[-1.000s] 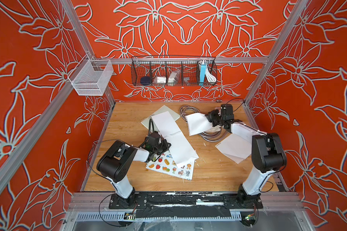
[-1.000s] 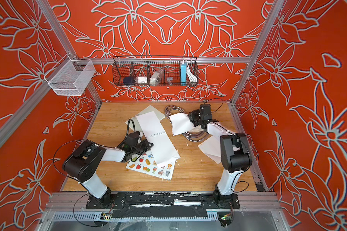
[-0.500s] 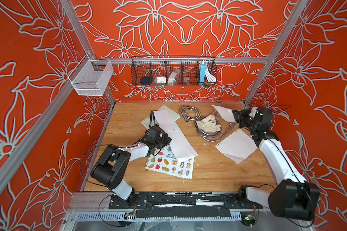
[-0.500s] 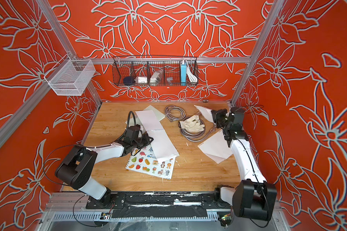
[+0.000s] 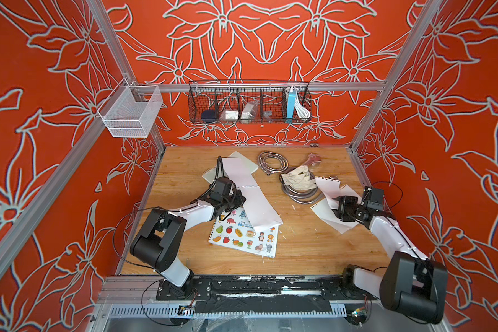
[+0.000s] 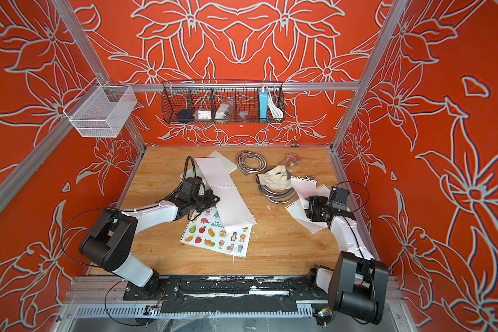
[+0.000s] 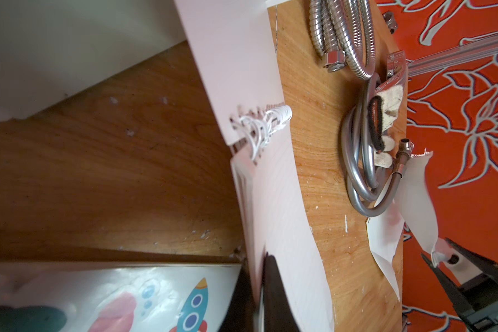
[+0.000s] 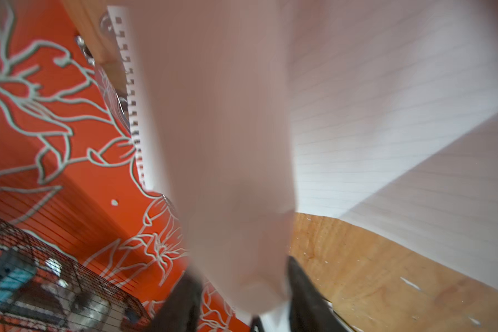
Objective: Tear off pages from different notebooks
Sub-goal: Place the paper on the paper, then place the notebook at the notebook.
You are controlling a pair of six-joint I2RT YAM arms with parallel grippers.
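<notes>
In both top views, the wire basket [image 5: 196,110] hangs on the back rail, behind the picture notebook [image 5: 242,240]. Its end compartment holds a blue box [image 5: 290,103] and a white cable [image 5: 302,108]; the other contents are too small to name.

Left wrist view: the left gripper [image 7: 258,287] is clamped on the open notebook [image 7: 279,201], just beside the picture notebook.

Right wrist view: the right gripper [image 8: 243,296] has its jaws apart, with a blurred torn page [image 8: 227,143] between them.
</notes>
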